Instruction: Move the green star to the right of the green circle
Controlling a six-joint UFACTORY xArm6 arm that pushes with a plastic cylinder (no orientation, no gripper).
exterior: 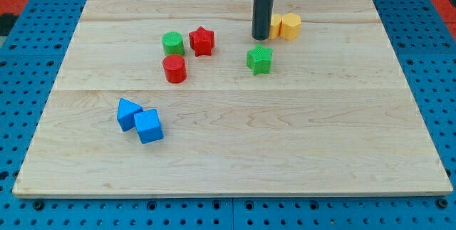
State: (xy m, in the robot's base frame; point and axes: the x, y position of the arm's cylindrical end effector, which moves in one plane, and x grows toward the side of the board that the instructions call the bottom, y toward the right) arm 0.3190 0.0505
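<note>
The green star (260, 60) lies on the wooden board (235, 144) a little right of centre, in the upper half. The green circle (172, 43) stands well to its left, with a red star (202, 41) between them, touching or nearly touching the circle's right side. My tip (261, 38) is the lower end of the dark rod, just above the green star in the view, a small gap apart from it.
A red cylinder (174, 68) stands just below the green circle. Two yellow blocks (285, 26) sit right of the rod, one partly hidden by it. Two blue blocks (140, 120) lie together at the lower left. A blue pegboard surrounds the board.
</note>
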